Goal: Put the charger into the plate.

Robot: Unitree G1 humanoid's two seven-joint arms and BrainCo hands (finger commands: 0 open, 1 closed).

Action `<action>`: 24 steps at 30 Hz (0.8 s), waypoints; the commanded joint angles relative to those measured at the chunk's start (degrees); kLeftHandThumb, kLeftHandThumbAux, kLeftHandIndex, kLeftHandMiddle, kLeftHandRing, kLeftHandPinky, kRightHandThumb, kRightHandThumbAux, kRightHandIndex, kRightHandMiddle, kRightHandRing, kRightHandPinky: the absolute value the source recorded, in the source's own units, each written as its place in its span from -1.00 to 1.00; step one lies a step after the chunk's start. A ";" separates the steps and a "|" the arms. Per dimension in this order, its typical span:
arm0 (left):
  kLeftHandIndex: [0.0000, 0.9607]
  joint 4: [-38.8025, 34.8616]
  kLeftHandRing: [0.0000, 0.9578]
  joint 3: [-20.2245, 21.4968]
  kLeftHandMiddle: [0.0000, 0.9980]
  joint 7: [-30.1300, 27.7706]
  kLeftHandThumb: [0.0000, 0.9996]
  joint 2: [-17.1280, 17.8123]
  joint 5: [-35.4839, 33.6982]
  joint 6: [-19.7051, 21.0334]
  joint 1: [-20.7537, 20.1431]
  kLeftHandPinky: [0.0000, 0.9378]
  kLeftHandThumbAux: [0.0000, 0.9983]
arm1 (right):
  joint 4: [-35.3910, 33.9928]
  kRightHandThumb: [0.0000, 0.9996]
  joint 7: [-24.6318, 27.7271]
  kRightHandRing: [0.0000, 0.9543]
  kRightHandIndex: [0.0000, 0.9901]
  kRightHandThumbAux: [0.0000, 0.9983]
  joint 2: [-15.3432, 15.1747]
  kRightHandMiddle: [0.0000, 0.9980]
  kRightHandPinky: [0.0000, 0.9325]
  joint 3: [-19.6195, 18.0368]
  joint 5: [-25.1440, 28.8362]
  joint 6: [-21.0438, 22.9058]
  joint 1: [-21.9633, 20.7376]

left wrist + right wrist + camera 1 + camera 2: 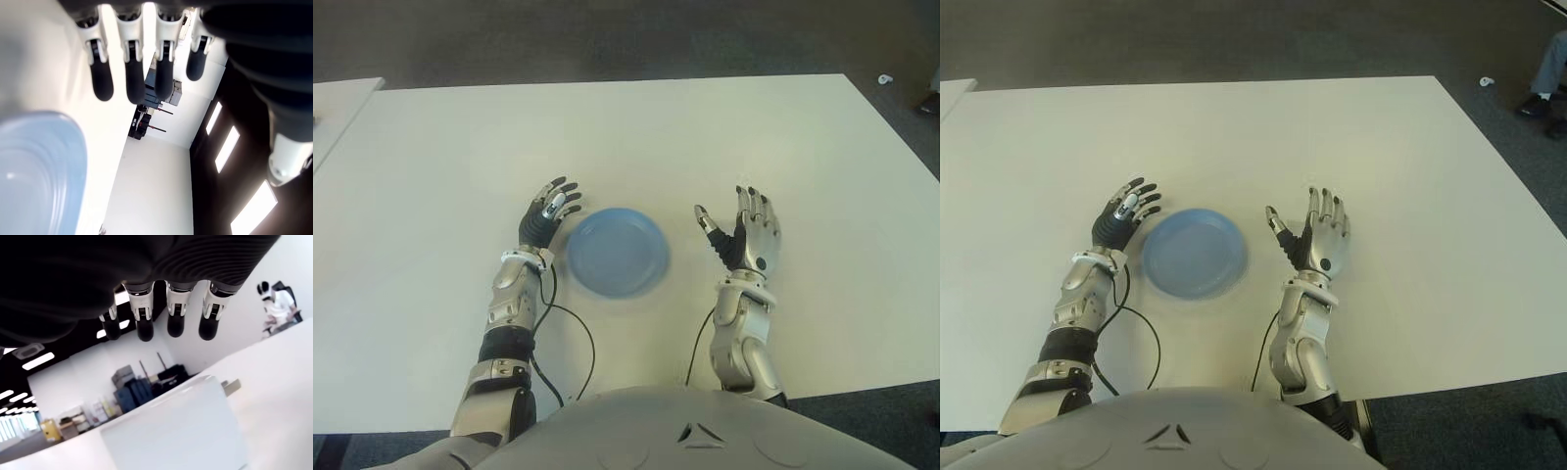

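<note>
A round blue plate [617, 252] lies on the white table [636, 137] between my two hands. My left hand [566, 199] shows just off the plate's left rim, fingers spread and holding nothing. My right hand [724, 204] stands to the right of the plate, fingers straight, thumb out, palm turned mostly down. In the right wrist view the white charger [181, 428] sits on the table below the straight fingers [145, 325], its metal prongs [230, 386] pointing away. No finger touches it. I cannot pick the charger out against the white table in the eye views.
Black cables [579, 338] run from both forearms back to my body. A second white table [337, 103] stands at the far left. A person's shoe [1538, 103] and a small white object [885, 78] are on the floor at the far right.
</note>
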 commanded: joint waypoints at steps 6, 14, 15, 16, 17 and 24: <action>-0.62 3.05 -0.41 0.33 -0.51 -0.74 -0.69 0.98 0.34 1.87 0.19 -0.32 0.26 | 4.12 -0.36 -2.21 -1.00 -1.00 -0.76 12.41 -1.00 -1.00 4.78 -1.54 13.58 -2.47; -0.61 3.38 -0.40 0.54 -0.49 -0.63 -0.68 1.55 0.44 2.50 -0.09 -0.32 0.26 | 6.94 -0.36 -9.41 -1.00 -1.00 -0.75 17.61 -1.00 -1.00 8.16 1.40 18.63 -0.03; -0.61 3.42 -0.40 0.53 -0.49 -0.57 -0.68 1.64 0.53 2.53 -0.09 -0.32 0.26 | 7.29 -0.36 -10.29 -1.00 -1.00 -0.75 17.86 -1.00 -1.00 8.34 1.92 18.78 0.35; -0.61 3.43 -0.41 0.54 -0.50 -0.54 -0.68 1.73 0.56 2.59 -0.11 -0.32 0.26 | 7.53 -0.36 -10.88 -1.00 -1.00 -0.75 17.99 -1.00 -1.00 8.50 2.30 18.96 0.51; -0.61 3.43 -0.41 0.52 -0.50 -0.47 -0.68 1.79 0.63 2.65 -0.10 -0.32 0.26 | 7.94 -0.36 -11.83 -1.00 -1.00 -0.75 18.03 -1.00 -1.00 8.56 2.84 18.88 0.94; -0.62 4.06 -0.42 0.46 -0.52 -0.63 -0.68 2.11 0.70 2.73 -0.39 -0.34 0.25 | 11.99 -0.37 -17.32 -1.00 -1.00 -0.76 16.55 -1.00 -1.00 7.24 6.87 16.91 1.11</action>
